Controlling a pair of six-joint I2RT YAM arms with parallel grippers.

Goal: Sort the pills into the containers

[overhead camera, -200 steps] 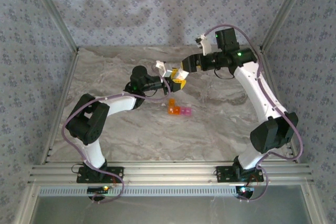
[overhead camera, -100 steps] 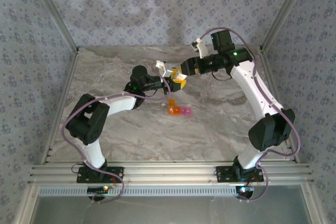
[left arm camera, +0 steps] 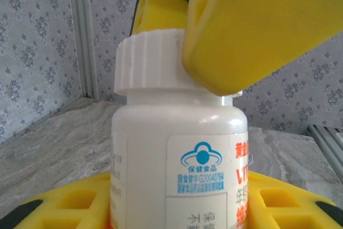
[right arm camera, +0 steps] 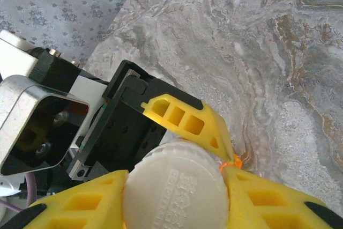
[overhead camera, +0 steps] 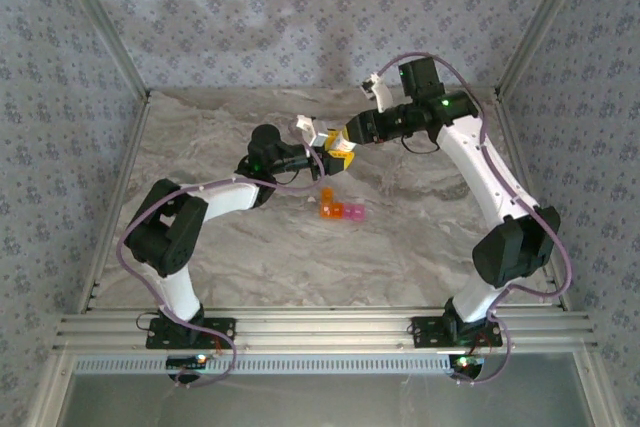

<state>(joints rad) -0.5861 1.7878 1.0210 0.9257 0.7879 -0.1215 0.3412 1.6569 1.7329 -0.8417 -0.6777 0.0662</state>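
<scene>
The containers, a short orange-to-pink strip, lie flat near the middle of the surface, apart from both arms. Just behind them, raised off the surface, the bottle stands upright in the left pincer, whose yellow fingers clamp its body low down. The right pincer comes in from above with its fingers pressed against opposite sides of the ribbed white cap, so it is clamped on the cap.

The step in hand looks like opening the bottle, since the pills are presumably inside it. No sorting has begun. The next move likely calls for the right wrist to twist the cap while the left holds the body firm and upright. The cap then has to lift straight off without tipping the bottle.

Room is tight where the two pincers meet. One left finger sits right beside the cap, so the turn has little clearance. Around the strip the surface is open on every side, with the patterned walls and side rails well off.
</scene>
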